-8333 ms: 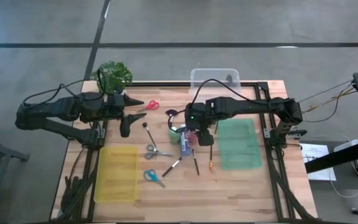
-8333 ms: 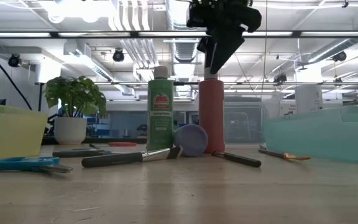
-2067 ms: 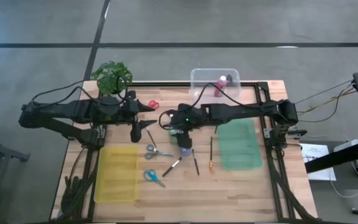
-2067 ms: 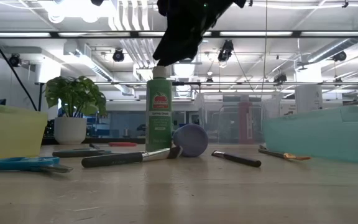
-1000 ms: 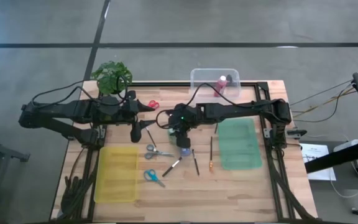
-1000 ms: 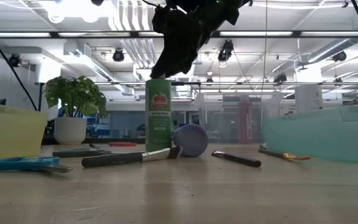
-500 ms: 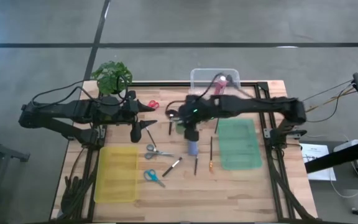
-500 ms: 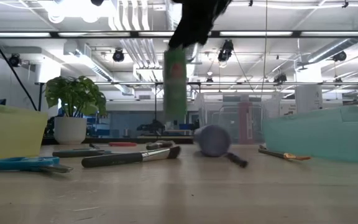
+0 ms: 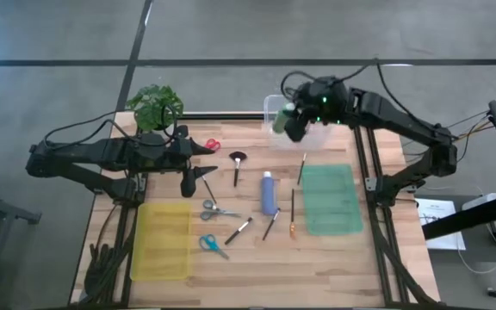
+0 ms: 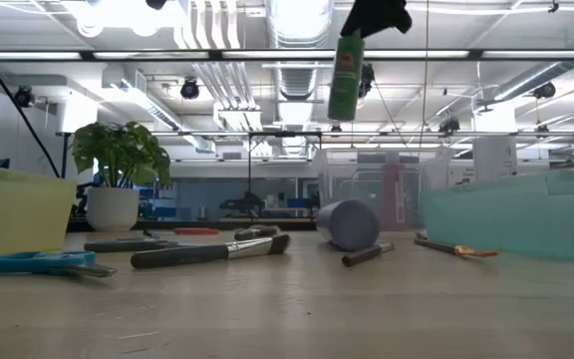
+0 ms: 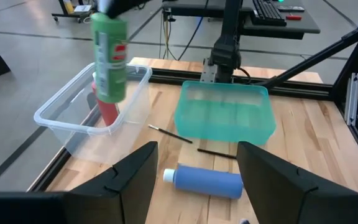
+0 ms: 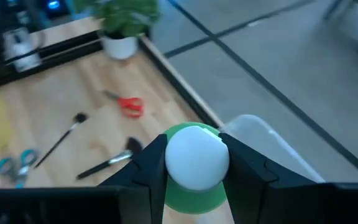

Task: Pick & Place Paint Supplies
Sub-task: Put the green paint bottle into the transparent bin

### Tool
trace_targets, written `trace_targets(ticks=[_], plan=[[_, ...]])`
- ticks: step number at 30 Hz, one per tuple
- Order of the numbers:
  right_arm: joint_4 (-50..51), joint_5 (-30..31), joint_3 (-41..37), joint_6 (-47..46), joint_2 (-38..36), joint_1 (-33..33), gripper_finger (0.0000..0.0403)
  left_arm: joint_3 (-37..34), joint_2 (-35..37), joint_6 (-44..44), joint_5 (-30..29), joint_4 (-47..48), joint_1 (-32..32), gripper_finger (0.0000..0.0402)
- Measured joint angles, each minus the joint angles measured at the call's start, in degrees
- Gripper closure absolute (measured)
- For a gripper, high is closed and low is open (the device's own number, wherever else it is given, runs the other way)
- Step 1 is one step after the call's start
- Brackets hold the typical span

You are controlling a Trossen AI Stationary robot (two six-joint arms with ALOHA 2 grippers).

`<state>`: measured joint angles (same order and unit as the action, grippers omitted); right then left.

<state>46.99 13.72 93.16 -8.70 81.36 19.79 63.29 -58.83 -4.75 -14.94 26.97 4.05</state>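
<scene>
My right gripper point(image 9: 293, 116) is shut on a green white-capped paint bottle point(image 9: 280, 120), held high over the clear bin point(image 9: 313, 103) at the table's far edge. A pink bottle point(image 11: 108, 111) stands inside that bin. The blue bottle point(image 9: 268, 192) lies on its side mid-table. Thin brushes point(image 9: 235, 164) and grey scissors point(image 9: 219, 208), blue scissors point(image 9: 213, 245) and red scissors point(image 9: 212, 145) lie flat on the wood. My left gripper point(image 9: 207, 161) hovers open left of centre, touching nothing. My right gripper pinches the green bottle at its white cap end point(image 12: 196, 155), one finger point(image 12: 149, 167) on each side of the top. The fingers come in at a slant from the right. The bottle point(image 10: 346, 62) hangs below them, lifted clear and nearly upright, above the clear bin.
A yellow tray point(image 9: 164, 241) sits at the near left and a green tray point(image 9: 327, 200) at the right. A potted plant point(image 9: 155, 105) stands at the far left corner. Black frame rails point(image 9: 364, 164) run along the table's sides.
My right gripper has lifted the green bottle off the table and carried it up and toward the far edge, over the clear bin. The blue bottle has shifted to the right along the table, and nearby brushes have been displaced.
</scene>
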Motion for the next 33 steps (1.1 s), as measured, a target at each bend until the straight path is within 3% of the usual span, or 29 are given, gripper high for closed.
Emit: trace_targets(ticks=[8, 19, 33], plan=[[-0.73, -0.42, 0.04, 3.79, 5.87, 7.09, 0.0288, 0.00, -0.04, -0.20, -0.01, -0.03, 0.00, 0.0167], [-3.76, -5.86, -0.37, 5.04, 13.42, 15.98, 0.0288, 0.00, -0.04, -0.24, -0.02, -0.05, 0.02, 0.0167], [-10.35, -8.00, -3.44, 5.48, 17.13, 19.35, 0.0288, 0.00, -0.04, -1.77, -0.04, -0.03, 0.02, 0.0167]])
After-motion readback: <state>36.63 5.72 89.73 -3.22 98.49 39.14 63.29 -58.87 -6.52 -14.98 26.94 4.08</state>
